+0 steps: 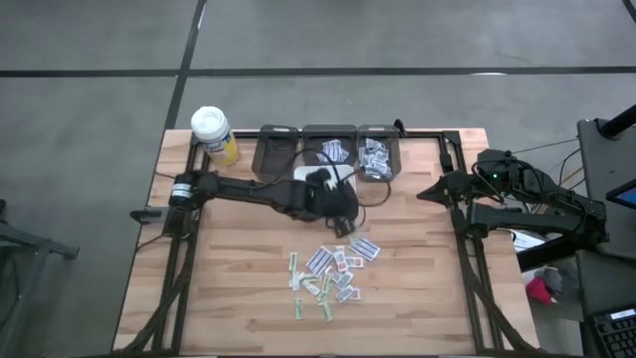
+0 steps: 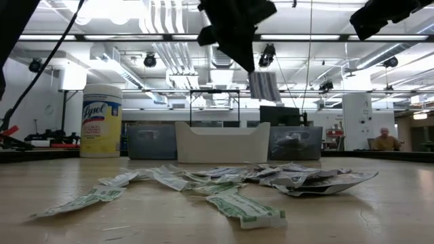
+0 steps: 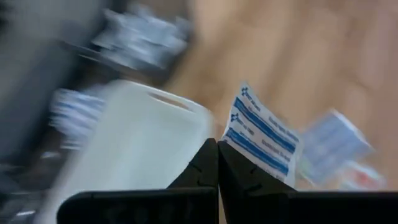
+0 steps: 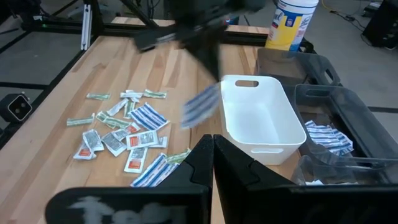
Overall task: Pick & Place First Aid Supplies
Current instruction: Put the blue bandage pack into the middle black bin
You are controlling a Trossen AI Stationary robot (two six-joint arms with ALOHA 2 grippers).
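Several first aid supplies [image 1: 333, 270], small white packets with blue, red or green print, lie loose on the wooden table [image 1: 238, 288] near its middle; the low view shows the pile [image 2: 224, 181] too. My left gripper [image 1: 344, 221] hangs above the table between the pile and a white tray [image 4: 255, 118], shut on one white packet with blue stripes [image 3: 264, 134]. My right gripper [image 4: 212, 142] is shut on nothing, drawn back at the table's right edge [image 1: 437, 189]. My left gripper pinches the blue-striped packet between its two fingertips at one edge [image 3: 231, 140]. The fingers slant downward. The packet hangs below them [image 2: 264, 86], lifted clear of the table and the pile.
A white-capped yellow bottle [image 1: 214, 134] stands at the far left corner. Three dark bins [image 1: 333, 149] line the far edge behind the white tray; two hold packets [image 1: 376, 157]. Bare wood lies left and right of the pile.
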